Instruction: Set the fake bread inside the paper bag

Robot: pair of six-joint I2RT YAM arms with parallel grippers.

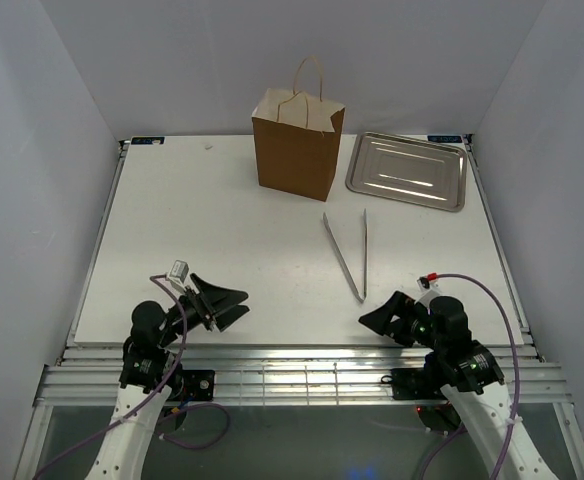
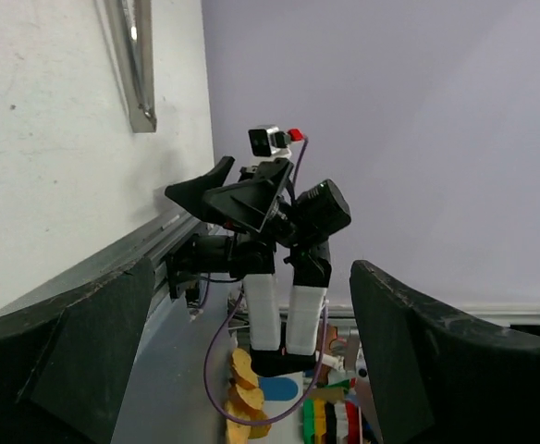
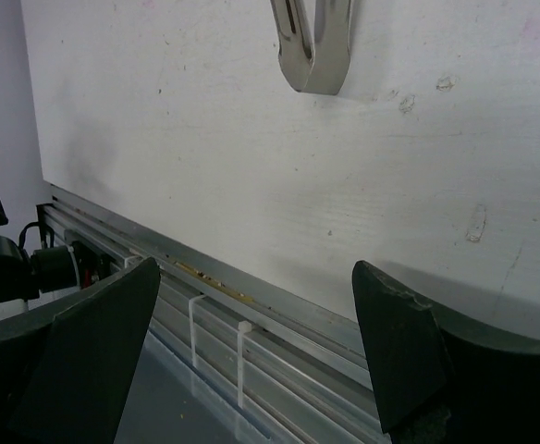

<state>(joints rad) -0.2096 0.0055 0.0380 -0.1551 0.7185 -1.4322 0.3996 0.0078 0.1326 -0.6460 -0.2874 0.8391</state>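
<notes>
The brown paper bag stands upright at the back centre of the white table, its mouth open and its loop handles up. No fake bread shows on the table. My left gripper is raised at the near left edge, jaws wide apart and empty, pointing right towards the other arm. My right gripper sits at the near right edge, also open with nothing between its fingers. Both are far from the bag.
An empty silver tray lies to the right of the bag. Long thin tongs lie on the table in front of the tray, their joined end near my right gripper. An aluminium rail runs along the near edge.
</notes>
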